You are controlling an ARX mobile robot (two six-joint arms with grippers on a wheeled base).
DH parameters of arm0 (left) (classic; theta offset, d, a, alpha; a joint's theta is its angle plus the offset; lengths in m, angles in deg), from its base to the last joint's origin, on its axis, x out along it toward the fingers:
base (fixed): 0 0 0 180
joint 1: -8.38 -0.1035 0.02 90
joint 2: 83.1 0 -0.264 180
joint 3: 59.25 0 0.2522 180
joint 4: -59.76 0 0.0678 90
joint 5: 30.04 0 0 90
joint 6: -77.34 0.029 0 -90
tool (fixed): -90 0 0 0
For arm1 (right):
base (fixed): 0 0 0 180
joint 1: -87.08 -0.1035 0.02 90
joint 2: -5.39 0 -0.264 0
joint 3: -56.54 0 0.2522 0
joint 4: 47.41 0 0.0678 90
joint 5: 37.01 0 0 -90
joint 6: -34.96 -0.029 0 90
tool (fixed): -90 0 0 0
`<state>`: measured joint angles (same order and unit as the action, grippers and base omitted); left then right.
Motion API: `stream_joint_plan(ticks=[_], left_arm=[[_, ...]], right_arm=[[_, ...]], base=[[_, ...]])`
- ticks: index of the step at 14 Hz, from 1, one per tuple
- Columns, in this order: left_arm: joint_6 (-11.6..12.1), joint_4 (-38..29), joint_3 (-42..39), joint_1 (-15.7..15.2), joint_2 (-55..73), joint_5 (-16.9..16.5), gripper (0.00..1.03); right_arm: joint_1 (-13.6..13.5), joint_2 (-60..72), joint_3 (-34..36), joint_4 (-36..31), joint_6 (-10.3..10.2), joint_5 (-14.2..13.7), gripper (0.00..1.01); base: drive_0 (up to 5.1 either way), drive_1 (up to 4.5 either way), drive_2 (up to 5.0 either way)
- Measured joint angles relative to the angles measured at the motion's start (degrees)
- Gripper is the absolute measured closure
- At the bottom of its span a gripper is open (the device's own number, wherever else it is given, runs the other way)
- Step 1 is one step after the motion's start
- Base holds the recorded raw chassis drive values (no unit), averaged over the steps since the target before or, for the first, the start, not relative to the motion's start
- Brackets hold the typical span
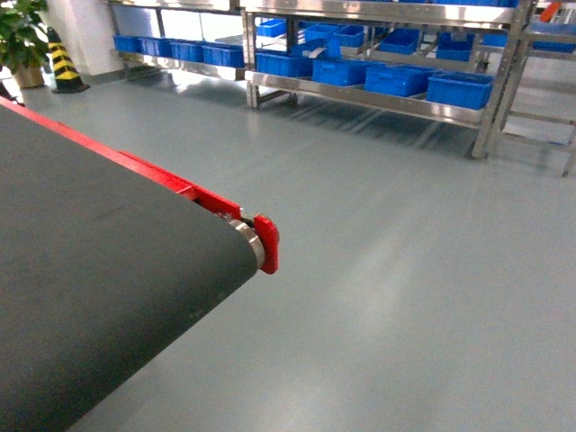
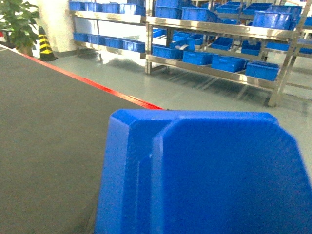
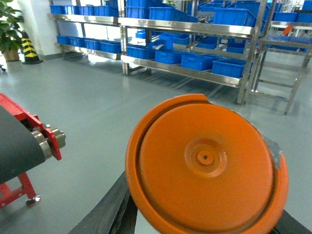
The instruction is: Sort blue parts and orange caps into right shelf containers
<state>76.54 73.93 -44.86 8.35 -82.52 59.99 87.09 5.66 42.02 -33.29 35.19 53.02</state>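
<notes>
Blue part point(image 2: 204, 175) fills left wrist view, orange cap point(image 3: 204, 163) right (head: neither)

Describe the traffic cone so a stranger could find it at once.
Start at the long steel shelf lined with blue containers across the back of the room and follow it to its left end. By the white wall, beside a leafy potted plant, stands the cone. It alone has black and yellow stripes.

One orange cap point(image 3: 204, 163), one blue part point(image 2: 204, 175), one conveyor belt point(image 1: 90, 288).
</notes>
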Motion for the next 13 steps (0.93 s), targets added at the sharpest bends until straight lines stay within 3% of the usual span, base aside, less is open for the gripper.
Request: stream_joint_plan(ticks=[13], left_arm=[[0.00, 0.00, 0.00, 0.00, 0.00, -0.02, 0.60]], right_arm=[[0.00, 0.00, 0.00, 0.00, 0.00, 0.00, 0.57]], base=[[-1.6, -1.59, -1.6]])
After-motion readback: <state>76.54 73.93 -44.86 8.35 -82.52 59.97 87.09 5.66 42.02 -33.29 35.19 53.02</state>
